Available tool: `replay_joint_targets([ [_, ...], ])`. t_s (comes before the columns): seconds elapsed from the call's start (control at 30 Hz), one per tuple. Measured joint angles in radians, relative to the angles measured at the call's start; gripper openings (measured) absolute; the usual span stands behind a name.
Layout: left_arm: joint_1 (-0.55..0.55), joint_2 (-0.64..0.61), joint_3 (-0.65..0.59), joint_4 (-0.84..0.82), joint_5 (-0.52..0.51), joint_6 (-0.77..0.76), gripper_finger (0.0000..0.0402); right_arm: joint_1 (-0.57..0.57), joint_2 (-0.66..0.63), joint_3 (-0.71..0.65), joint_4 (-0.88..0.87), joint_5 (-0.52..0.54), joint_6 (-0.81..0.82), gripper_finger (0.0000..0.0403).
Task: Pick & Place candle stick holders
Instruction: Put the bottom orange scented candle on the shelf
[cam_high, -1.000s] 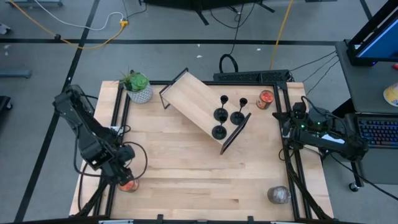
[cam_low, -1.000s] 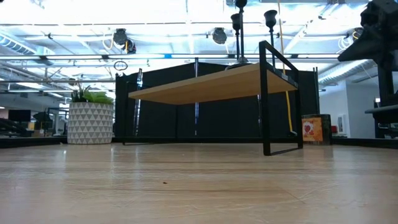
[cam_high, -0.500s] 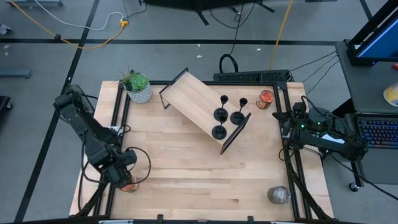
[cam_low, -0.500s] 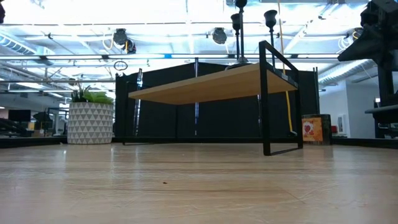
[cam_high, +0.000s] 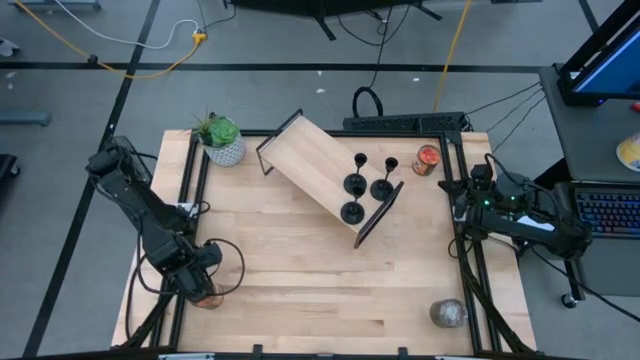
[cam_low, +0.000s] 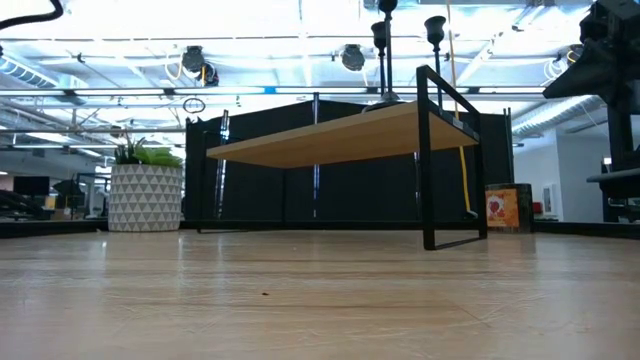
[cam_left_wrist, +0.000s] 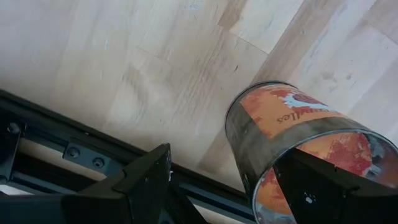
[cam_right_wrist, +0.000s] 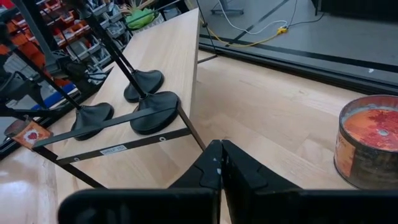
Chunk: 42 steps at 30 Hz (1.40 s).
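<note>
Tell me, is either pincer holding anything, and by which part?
Nothing. The left pincer stands open at the orange can, one finger clear of it; the right pincer is shut, empty.

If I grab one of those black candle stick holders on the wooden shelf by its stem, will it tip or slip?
Each matte-black candle stick holder has a wide disc base under a thin, tall stem, so it probably stands steady but would tip if pushed high up. The stem looks narrow and smooth and may swivel in the grip. The light wooden shelf looks flat.

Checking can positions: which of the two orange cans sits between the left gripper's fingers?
The orange can at the table's near-left corner, between the open left gripper; the other can stands far-right beside the shelf.
</note>
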Motion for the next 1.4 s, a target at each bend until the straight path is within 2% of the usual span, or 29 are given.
replay_joint_targets([
  [0.17,0.0,0.0,0.0,0.003,-0.001,0.018,0.0278,0.0,0.0,0.0,0.0,0.0,0.0,0.0],
  [0.27,0.0,0.0,0.0,0.01,0.001,0.02,0.0249,0.0,0.0,0.0,0.0,0.0,0.0,0.0],
  [0.37,0.0,0.0,0.0,0.038,0.004,0.019,0.0196,0.0,0.0,0.0,0.0,0.0,0.0,0.0],
  [0.63,-0.001,0.0,-0.001,0.139,0.01,0.011,0.0024,0.0,0.0,0.0,0.0,0.0,0.0,0.0],
  [0.67,-0.001,0.0,-0.001,0.155,0.007,0.002,0.0014,0.0,0.0,0.0,0.0,0.0,0.0,0.0],
  [1.07,0.057,0.0,-0.002,0.258,0.008,-0.035,0.0004,0.0,0.0,0.0,-0.001,0.0,0.0,0.0],
  [1.23,0.131,-0.005,0.038,0.29,-0.016,0.038,0.0003,0.0,0.0,0.0,-0.001,0.0,0.0,0.0],
  [1.4,0.248,-0.005,0.155,0.246,-0.086,0.193,0.0002,0.0,0.0,0.0,-0.001,0.0,-0.001,0.0],
])
